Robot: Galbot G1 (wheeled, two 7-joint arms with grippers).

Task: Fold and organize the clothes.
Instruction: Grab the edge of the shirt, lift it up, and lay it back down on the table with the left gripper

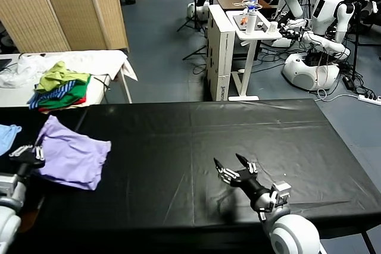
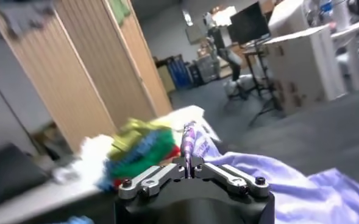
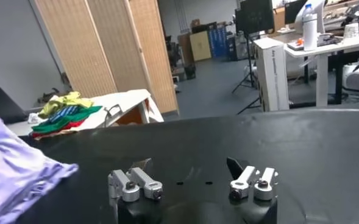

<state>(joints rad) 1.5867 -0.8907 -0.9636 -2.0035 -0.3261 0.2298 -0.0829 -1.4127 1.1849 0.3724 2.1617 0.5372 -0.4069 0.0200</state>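
Observation:
The clothes are one pale lavender T-shirt [image 1: 74, 156], lying bunched on the left part of the black table [image 1: 238, 126]. My left gripper [image 1: 27, 151] sits at the shirt's left edge. In the left wrist view the left gripper [image 2: 188, 173] is shut on a thin fold of the lavender T-shirt [image 2: 289, 185] that stands up between the jaws. My right gripper [image 1: 235, 168] hovers over bare table near the front, right of centre, open and holding nothing. In the right wrist view the right gripper [image 3: 191, 173] has its jaws wide apart, and the lavender T-shirt [image 3: 14, 173] lies well off to one side.
A light blue cloth [image 1: 7, 135] lies at the table's far left edge. A green, blue and red heap of garments [image 1: 59, 87] rests on a white table [image 1: 101, 63] behind. A folding screen [image 1: 65, 4] and a white desk [image 1: 250, 34] stand farther back.

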